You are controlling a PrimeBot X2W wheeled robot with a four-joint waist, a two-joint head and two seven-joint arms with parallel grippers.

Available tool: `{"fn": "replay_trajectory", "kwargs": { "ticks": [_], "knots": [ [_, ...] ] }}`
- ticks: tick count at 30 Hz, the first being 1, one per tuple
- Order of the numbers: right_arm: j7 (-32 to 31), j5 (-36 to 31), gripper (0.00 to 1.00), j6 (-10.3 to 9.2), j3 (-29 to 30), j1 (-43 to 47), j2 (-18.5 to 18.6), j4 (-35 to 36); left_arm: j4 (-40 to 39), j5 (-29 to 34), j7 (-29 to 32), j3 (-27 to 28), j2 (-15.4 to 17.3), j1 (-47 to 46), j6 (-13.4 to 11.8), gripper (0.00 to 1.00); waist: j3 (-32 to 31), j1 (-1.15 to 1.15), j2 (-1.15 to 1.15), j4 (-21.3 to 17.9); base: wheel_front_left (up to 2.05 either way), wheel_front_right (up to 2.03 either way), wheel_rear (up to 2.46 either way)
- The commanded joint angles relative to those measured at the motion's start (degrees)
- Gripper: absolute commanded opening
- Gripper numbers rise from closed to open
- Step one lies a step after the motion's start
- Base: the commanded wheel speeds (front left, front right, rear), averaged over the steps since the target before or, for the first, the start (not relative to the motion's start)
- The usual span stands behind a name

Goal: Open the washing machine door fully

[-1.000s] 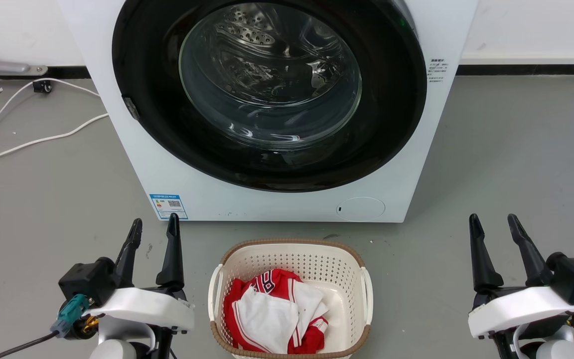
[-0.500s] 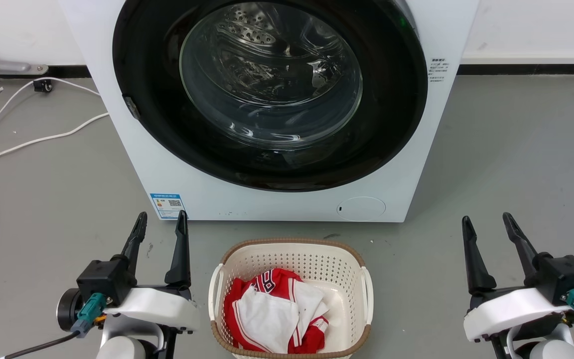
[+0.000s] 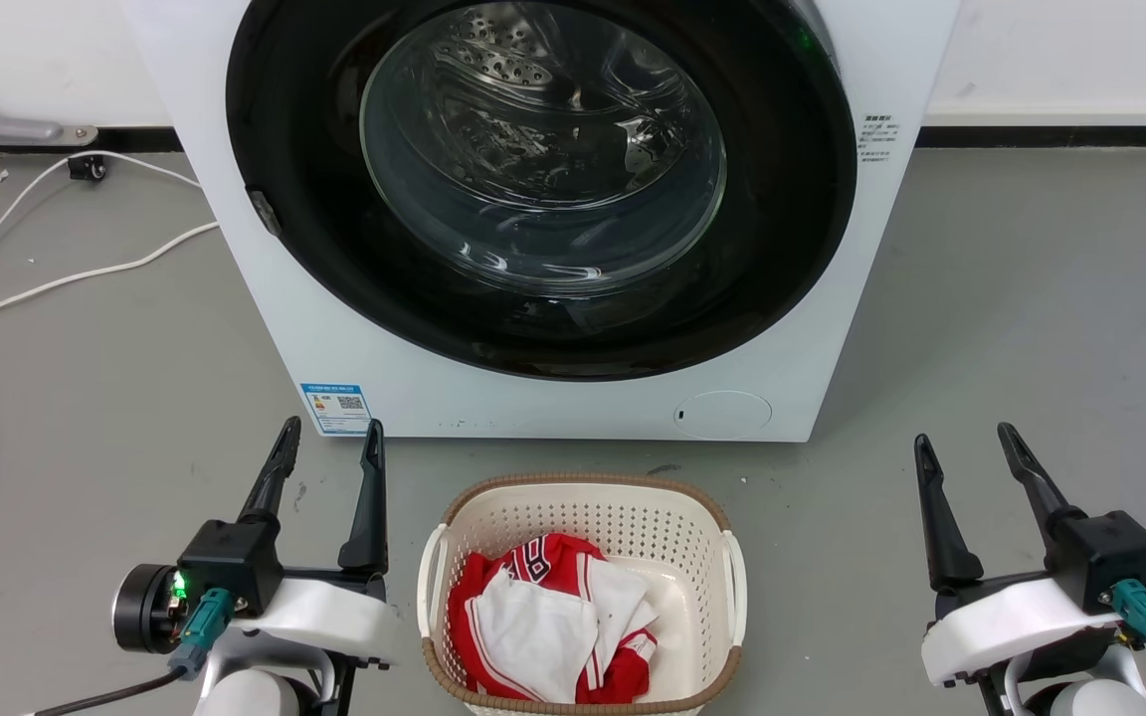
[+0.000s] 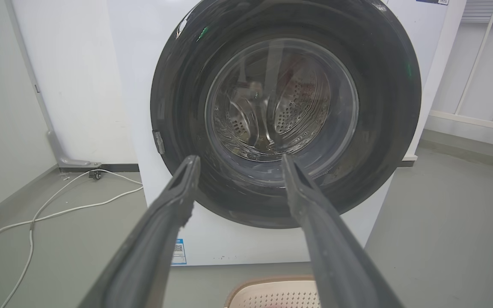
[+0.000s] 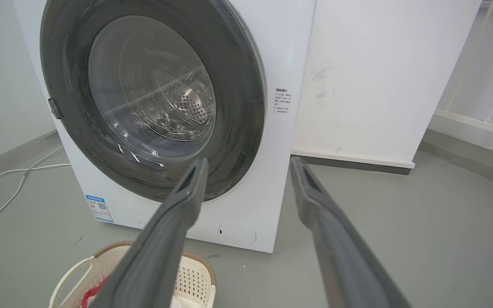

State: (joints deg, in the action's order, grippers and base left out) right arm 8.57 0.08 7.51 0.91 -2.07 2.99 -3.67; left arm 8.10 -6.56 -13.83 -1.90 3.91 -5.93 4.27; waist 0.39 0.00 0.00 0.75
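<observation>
The washing machine door (image 3: 792, 229) is a large glossy black disc with a clear glass bowl centre, lying flush against the white machine front; the same washing machine door (image 4: 383, 107) faces the left wrist camera and the washing machine door (image 5: 71, 98) appears at an angle in the right wrist view. A small grey latch piece (image 3: 263, 213) sits on its left rim. My left gripper (image 3: 329, 443) hangs open low at the left, well short of the machine. My right gripper (image 3: 966, 449) is open at the lower right, also clear of the door. Both hold nothing.
A cream laundry basket (image 3: 732, 557) holding red and white clothes (image 3: 543, 617) stands on the grey floor right in front of the machine, between my arms. White cables (image 3: 56, 283) trail across the floor at left. A small round white flap (image 3: 722, 414) sits low on the machine.
My left gripper has shifted slightly right and its wrist has rolled. The right gripper has drifted slightly left. The door has not moved.
</observation>
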Motion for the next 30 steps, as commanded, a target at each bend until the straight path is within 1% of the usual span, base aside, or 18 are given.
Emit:
{"fn": "replay_trajectory", "kwargs": {
  "ticks": [1,11,28,29,30],
  "knots": [
    [0.4,-1.2,1.0,-0.04,-0.1,0.5,-0.2,0.4,0.0,1.2,-0.5,-0.2,0.2,-0.6,-0.3,1.0,0.0,0.0,0.0,0.0,0.0,0.0,0.0],
    [1.0,-3.4,1.0,-0.04,-0.2,0.6,-0.2,0.3,-0.1,4.2,-1.5,-0.1,-0.1,-0.3,0.1,1.0,0.1,0.0,0.0,0.1,0.0,0.0,0.0],
    [0.8,-1.0,1.0,-0.04,0.0,0.2,-0.2,-0.6,0.1,3.9,-1.4,0.5,-0.5,-0.5,0.4,1.0,0.4,0.0,0.0,0.2,0.0,0.0,0.0],
    [0.6,-0.8,0.7,-0.04,0.0,0.2,-0.2,-0.7,0.1,3.9,-1.4,0.5,-0.5,-0.5,0.4,1.0,0.5,0.0,0.0,0.2,0.0,0.0,0.0],
    [0.6,-0.7,0.34,-0.04,0.0,0.2,-0.2,-0.7,0.1,3.9,-1.4,0.6,-0.6,-0.5,0.4,1.0,0.5,0.0,0.0,0.3,0.0,0.0,0.0]
  ]
}}
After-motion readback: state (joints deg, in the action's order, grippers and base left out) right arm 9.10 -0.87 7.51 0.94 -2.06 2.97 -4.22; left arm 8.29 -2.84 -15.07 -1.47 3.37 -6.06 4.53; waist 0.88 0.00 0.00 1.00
